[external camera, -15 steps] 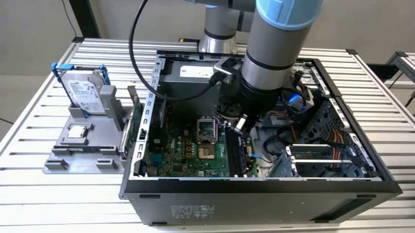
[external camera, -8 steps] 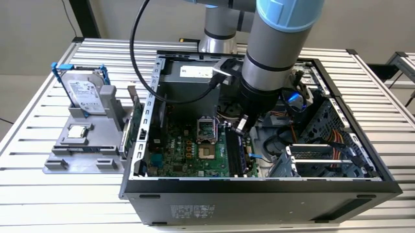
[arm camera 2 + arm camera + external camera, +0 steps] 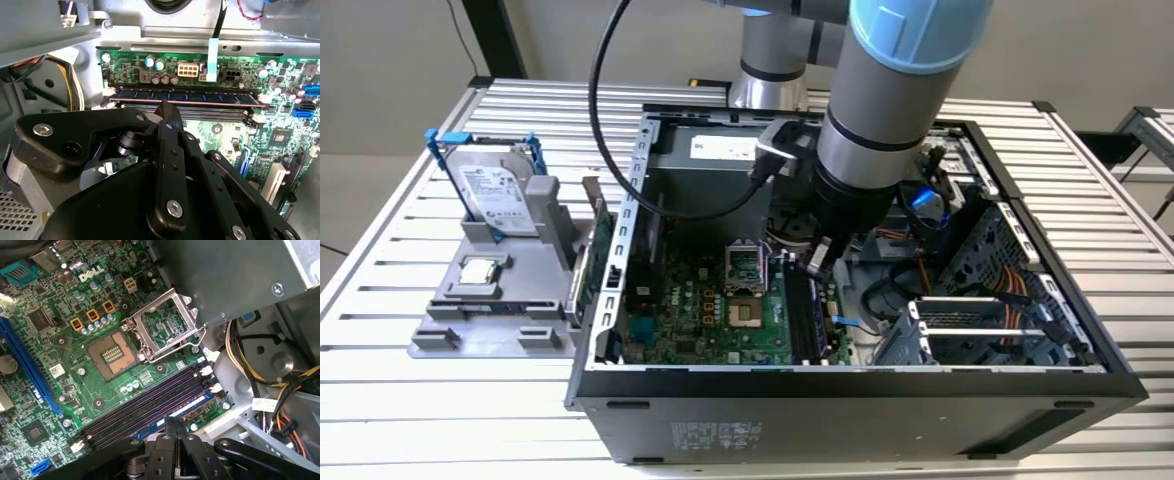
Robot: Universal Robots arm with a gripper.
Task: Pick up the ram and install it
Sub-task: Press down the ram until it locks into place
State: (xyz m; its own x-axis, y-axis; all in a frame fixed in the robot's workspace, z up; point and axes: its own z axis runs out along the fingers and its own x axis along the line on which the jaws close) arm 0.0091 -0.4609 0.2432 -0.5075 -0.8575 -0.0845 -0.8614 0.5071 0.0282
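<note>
dark-green long thin ram stick [image 3: 185, 95] found standing in a black motherboard slot [image 3: 210, 116], black gripper [image 3: 167, 107] seen pinched shut on nothing just beside its top edge, install judged nearly done, latching unclear.

A silver hard drive with blue handles [image 3: 498, 188] is stood upright in a grey holder [image 3: 491, 300]; a small square silver processor chip [image 3: 479, 270] is laid just before it.

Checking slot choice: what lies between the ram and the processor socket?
Empty black memory slots run between the ram and the socket; this is clearest in the first wrist view.
</note>
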